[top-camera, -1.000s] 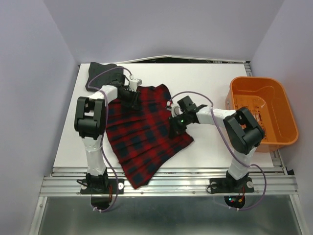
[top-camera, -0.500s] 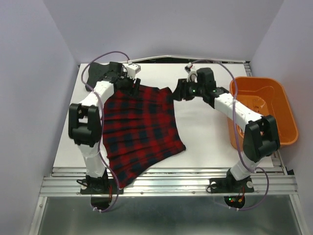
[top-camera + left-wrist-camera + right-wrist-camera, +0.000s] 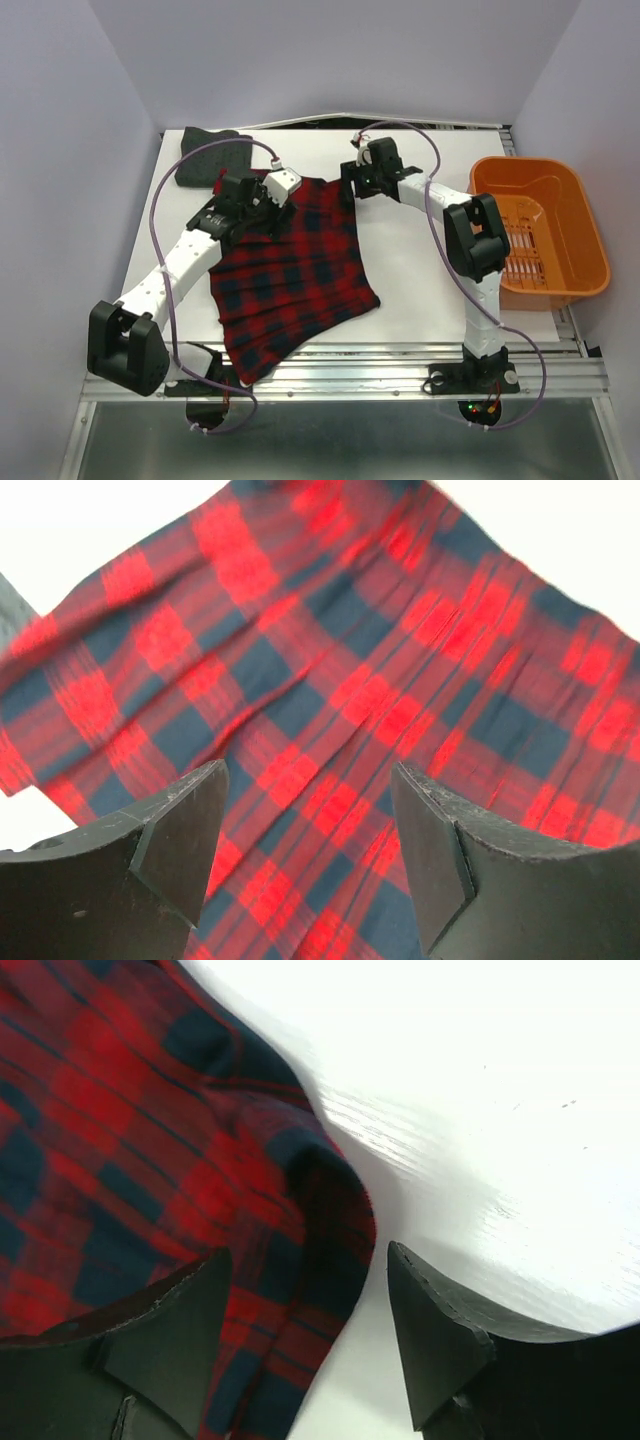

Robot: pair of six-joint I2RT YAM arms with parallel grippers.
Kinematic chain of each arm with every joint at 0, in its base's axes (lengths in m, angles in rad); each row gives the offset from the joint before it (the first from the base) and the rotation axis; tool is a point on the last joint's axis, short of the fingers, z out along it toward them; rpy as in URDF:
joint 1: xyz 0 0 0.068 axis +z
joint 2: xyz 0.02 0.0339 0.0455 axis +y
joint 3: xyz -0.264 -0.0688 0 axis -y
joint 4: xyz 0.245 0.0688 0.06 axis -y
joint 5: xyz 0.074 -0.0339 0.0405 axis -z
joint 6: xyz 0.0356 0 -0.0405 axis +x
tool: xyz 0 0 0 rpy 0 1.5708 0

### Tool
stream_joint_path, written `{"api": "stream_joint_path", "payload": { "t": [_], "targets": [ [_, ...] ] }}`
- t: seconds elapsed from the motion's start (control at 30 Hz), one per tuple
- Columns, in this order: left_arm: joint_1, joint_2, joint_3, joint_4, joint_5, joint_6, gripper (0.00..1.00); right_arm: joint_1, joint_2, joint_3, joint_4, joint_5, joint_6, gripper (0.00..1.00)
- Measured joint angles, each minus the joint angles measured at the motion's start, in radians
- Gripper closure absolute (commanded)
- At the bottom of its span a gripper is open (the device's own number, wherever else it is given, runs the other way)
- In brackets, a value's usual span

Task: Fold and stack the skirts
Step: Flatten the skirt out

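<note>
The red-and-black plaid skirt [image 3: 290,265] lies spread flat on the white table, its lower corner hanging over the near edge. The dark charcoal skirt [image 3: 205,158] lies folded at the far left corner. My left gripper [image 3: 268,198] is open and empty well above the plaid skirt's far left part; plaid cloth [image 3: 330,680] fills its view between the jaws. My right gripper [image 3: 352,185] is open and empty at the plaid skirt's far right corner [image 3: 325,1195], which lies between the jaws on the table.
An orange plastic basket [image 3: 540,235] stands at the right edge of the table. White table surface [image 3: 430,260] lies between the plaid skirt and the basket. Purple walls close in the left, back and right.
Both grippers have let go of the plaid skirt, which now lies flat. The left arm has swung out to the left and risen; the right gripper has shifted slightly left to the skirt's corner.
</note>
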Motion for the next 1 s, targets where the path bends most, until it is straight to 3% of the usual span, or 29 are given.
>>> {"api": "stream_joint_path", "payload": {
  "t": [0.33,0.5,0.63,0.73,0.8,0.87,1.0],
  "targets": [
    [0.000,-0.003,-0.194,-0.047,-0.110,0.023,0.28,0.000,0.076,0.044,0.022,0.028,-0.032,0.44],
    [0.032,-0.003,-0.211,-0.076,-0.131,-0.002,0.28,0.000,0.085,0.077,0.052,0.010,-0.024,0.47],
    [0.108,0.002,-0.192,-0.087,-0.105,-0.023,0.28,0.000,0.105,0.100,0.065,-0.008,-0.020,0.64],
    [0.145,0.002,-0.164,-0.095,-0.084,-0.027,0.27,0.000,0.122,0.127,0.050,-0.026,-0.021,0.97],
    [0.146,-0.004,-0.153,-0.094,-0.052,-0.008,0.20,-0.005,0.138,0.154,0.041,-0.050,0.002,0.99],
    [0.136,-0.023,-0.153,-0.095,-0.029,0.015,0.19,-0.011,0.145,0.164,0.036,-0.088,0.035,0.99],
    [-0.048,-0.102,-0.142,-0.095,-0.065,0.075,0.19,-0.053,0.171,0.181,0.037,-0.180,0.109,0.99]
  ]
}}
